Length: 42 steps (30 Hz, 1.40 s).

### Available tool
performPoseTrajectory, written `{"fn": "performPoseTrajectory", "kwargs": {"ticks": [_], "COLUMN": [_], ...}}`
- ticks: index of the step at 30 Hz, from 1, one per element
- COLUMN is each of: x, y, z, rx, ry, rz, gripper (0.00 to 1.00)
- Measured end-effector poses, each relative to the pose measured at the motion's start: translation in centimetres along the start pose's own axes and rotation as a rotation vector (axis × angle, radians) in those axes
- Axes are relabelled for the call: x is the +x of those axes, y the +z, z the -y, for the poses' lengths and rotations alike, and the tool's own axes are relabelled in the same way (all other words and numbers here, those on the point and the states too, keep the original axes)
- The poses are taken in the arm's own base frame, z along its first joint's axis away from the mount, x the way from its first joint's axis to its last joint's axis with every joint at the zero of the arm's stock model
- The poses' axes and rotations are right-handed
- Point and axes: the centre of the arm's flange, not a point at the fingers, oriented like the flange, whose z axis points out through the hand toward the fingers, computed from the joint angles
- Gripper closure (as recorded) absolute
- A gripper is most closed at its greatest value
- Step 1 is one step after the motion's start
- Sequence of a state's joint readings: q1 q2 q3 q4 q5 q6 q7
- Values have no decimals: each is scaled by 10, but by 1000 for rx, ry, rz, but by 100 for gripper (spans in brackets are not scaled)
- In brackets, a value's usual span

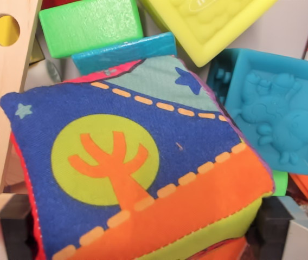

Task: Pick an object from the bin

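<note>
The soft fabric cube (138,173) fills the wrist view, tilted amid the bin's jumble, with the blue embossed block (278,119) just right and the wooden board (2,108) left, apparently straddled by the pincer, whose grip I cannot tell.

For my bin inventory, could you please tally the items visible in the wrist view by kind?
Fabric cube: 1
Rubber blocks, yellow, blue: 2
Painted wooden blocks, green, blue: 2
Wooden board: 1
Total: 6, not counting mostly hidden pieces or the cut-off orange and red-white bits at the right edge.
</note>
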<state>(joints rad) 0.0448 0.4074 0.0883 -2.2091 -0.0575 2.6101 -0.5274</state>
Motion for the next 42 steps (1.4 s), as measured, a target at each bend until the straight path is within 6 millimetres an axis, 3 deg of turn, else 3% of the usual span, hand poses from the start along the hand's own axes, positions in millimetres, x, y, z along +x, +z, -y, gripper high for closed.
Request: {"fn": "performPoseTrajectory", "kwargs": {"ticks": [30,42], "x": [0,1], "y": [0,-23], "z": [0,0], "rx": [1,-4], "ry": [0,0], "rz": [1,0], "gripper": [100,100]}}
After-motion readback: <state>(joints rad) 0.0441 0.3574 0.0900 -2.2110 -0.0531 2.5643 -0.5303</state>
